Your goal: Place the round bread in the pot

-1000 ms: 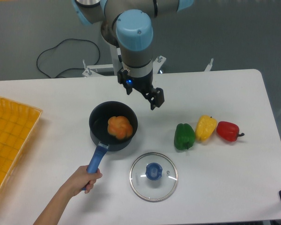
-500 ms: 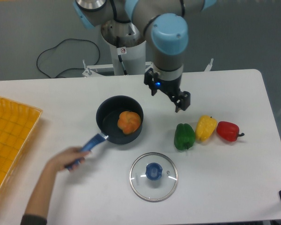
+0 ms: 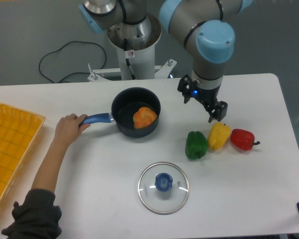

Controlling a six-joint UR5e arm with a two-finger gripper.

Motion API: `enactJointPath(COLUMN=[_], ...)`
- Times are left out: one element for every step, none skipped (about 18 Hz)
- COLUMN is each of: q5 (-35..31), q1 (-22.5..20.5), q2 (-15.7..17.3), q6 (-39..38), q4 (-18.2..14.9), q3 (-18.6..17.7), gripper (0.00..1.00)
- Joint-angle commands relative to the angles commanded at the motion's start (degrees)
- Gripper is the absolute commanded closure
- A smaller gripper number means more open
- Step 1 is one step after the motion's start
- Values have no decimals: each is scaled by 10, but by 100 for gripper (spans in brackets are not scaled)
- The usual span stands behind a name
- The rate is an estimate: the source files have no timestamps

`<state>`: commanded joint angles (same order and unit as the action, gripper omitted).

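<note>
Sitting inside your pot (image 3: 120, 105) near the table's (image 3: 249, 199) far edge is the round bread (image 3: 144, 117). Your gripper (image 3: 216, 112) hangs over the yellow pepper (image 3: 219, 136); its claw is released.

place: lab | cues: white table (image 3: 269, 189), pedestal-mounted robot arm (image 3: 209, 40) (industrial type), grey floor, loose cable (image 3: 55, 59)

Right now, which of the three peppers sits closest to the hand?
The yellow pepper, the middle of the row: the hand hangs just above it, while the green pepper and red pepper flank it.
</note>
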<state>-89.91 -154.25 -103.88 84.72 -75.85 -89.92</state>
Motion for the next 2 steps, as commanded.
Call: enactJointPath(q5=[5, 10], q1=[0, -1], q2=[-3, -4], q6=[4, 4], q4=[1, 2], q3=[2, 4], gripper=[0, 0])
